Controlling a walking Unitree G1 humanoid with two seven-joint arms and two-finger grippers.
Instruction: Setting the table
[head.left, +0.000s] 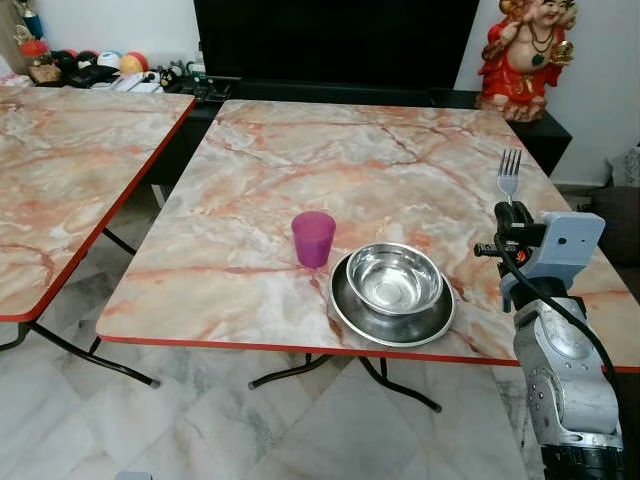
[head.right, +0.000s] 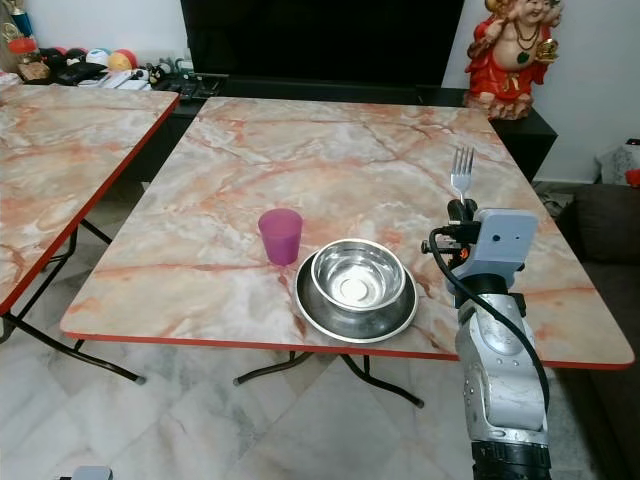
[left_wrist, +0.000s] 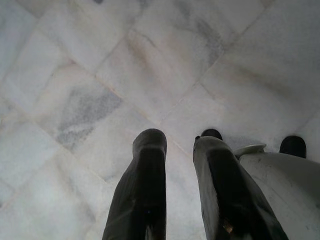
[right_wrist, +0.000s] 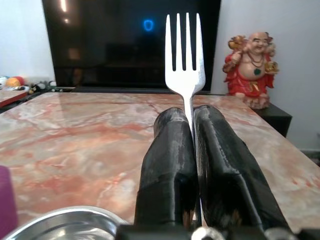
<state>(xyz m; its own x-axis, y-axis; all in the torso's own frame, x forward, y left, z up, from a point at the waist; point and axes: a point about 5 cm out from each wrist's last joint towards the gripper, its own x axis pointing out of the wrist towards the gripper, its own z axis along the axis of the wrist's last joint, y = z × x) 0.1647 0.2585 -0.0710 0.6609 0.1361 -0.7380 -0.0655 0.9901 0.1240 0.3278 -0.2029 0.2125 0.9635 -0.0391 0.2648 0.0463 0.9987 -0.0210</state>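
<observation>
A steel bowl (head.left: 394, 277) sits in a steel plate (head.left: 392, 318) near the front edge of the marble table (head.left: 340, 170). A purple cup (head.left: 313, 238) stands just left of them. My right gripper (head.left: 509, 212) is raised to the right of the plate, shut on a silver fork (right_wrist: 184, 55) held about level with its tines pointing forward. The fork's handle is hidden between the black fingers (right_wrist: 170, 165). My left gripper (left_wrist: 177, 150) hangs low over the floor, its fingers slightly apart with nothing between them.
A second marble table (head.left: 70, 170) stands to the left with a gap between. Behind are a dark TV (head.left: 330, 40) on a low black cabinet, a red laughing figurine (head.left: 525, 55), and small clutter (head.left: 90, 68) at the far left. White marble floor tiles (left_wrist: 125, 75) lie below.
</observation>
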